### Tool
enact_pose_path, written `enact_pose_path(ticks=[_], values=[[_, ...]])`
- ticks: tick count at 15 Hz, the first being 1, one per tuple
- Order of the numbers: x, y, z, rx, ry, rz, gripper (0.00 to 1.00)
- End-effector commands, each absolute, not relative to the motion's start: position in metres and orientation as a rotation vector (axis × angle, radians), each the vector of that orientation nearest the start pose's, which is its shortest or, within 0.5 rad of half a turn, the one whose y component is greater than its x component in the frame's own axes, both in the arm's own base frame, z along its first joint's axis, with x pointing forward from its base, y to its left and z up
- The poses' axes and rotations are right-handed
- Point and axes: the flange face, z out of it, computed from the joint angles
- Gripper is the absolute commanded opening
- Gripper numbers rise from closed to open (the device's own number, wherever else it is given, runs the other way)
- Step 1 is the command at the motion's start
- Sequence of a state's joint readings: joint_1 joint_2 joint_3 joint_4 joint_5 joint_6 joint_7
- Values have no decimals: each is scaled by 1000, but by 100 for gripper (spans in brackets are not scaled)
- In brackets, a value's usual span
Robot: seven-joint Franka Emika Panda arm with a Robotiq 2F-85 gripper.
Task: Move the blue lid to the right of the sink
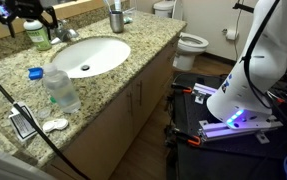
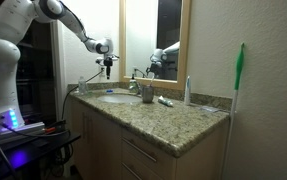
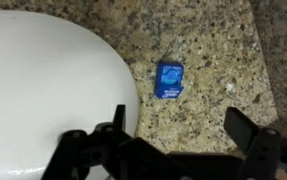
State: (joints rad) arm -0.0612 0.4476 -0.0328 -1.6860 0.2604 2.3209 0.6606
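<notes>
The gripper (image 2: 106, 66) hangs above the countertop's back edge by the mirror, its fingers spread wide with nothing between them. The blue lid (image 1: 35, 73) lies on the speckled granite just off the rim of the sink (image 1: 103, 50), toward the counter end away from the toilet (image 1: 190, 42), and well below the gripper. A clear bottle (image 1: 61, 90) stands just beside the lid toward the front edge, crowding that side. A cup (image 1: 116, 18) stands near the back edge past the sink.
</notes>
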Motion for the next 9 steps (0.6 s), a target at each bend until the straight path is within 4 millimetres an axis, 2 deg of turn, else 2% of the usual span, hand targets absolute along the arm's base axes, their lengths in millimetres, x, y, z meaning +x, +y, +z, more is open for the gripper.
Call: enact_pose_path(ticks=[1,4,5,8,9], values=[[698,-32,324,-2673,1190,-64,100],[713,-15,314,-2781,1204,-41,100],[699,-20,316,-2727,1199,-63,100],[710,-9,311,-2766,1194,-57,100],[711,-12,300,-2776,1211,-33,100]])
